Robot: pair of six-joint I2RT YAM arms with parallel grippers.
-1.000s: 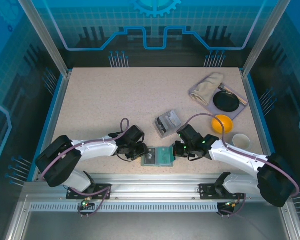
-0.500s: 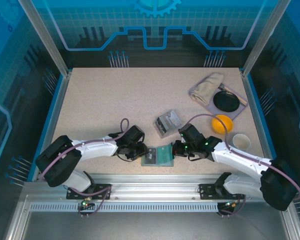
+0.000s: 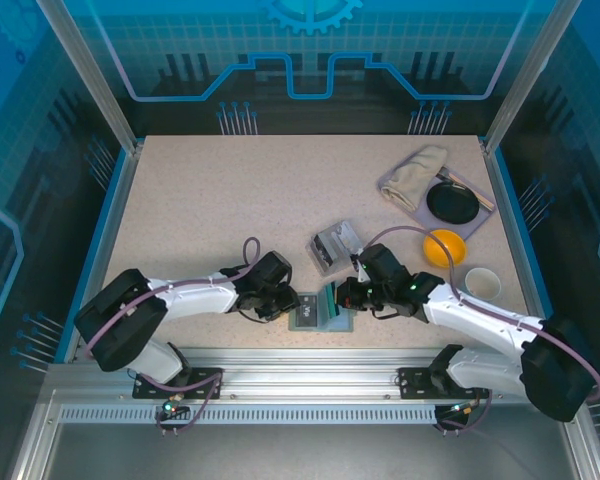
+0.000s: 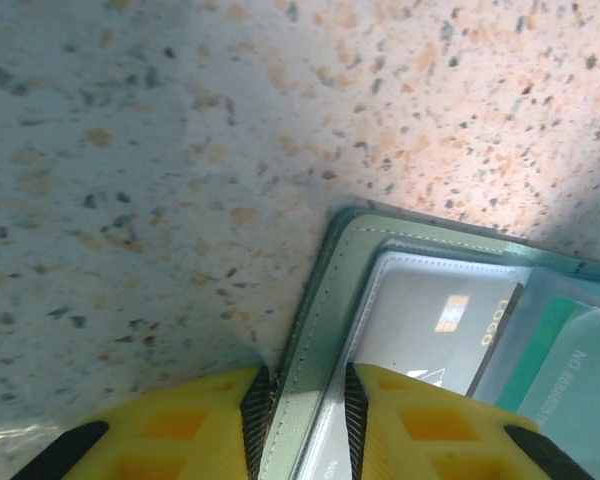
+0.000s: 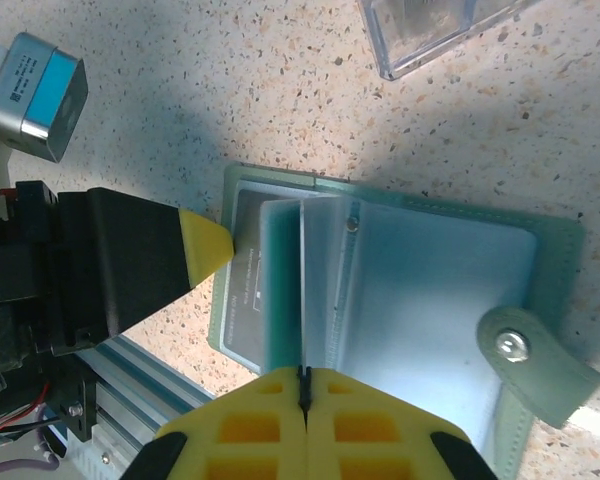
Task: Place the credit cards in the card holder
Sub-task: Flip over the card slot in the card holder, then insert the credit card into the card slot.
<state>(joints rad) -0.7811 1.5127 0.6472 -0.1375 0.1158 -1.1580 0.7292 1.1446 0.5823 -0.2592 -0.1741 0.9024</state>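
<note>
The card holder (image 3: 310, 312) lies open near the table's front edge, grey-green outside and pale teal inside. My left gripper (image 4: 300, 412) is partly open over its left cover edge (image 4: 315, 330). A dark grey credit card (image 4: 430, 325) sits in the sleeve beside that edge, and a teal credit card (image 4: 570, 370) shows through a translucent leaf. My right gripper (image 5: 302, 385) is shut on a thin inner sleeve leaf (image 5: 302, 290), which stands on edge above the open holder (image 5: 450, 290). The left gripper's fingertip (image 5: 205, 250) is at the holder's left side. In the top view my right gripper (image 3: 342, 298) is at the upright teal leaf (image 3: 330, 300).
A small clear plastic box (image 3: 335, 243) lies just behind the holder. An orange bowl (image 3: 445, 246), a white cup (image 3: 482, 281), a black dish (image 3: 453, 203) and a beige cloth (image 3: 415, 170) are at the back right. The holder's strap with snap (image 5: 520, 350) points right. The metal rail (image 3: 310, 355) runs close in front.
The right gripper has raised the teal leaf from lying flat to standing on edge and shifted slightly left. The left gripper has stayed partly open at the holder's edge.
</note>
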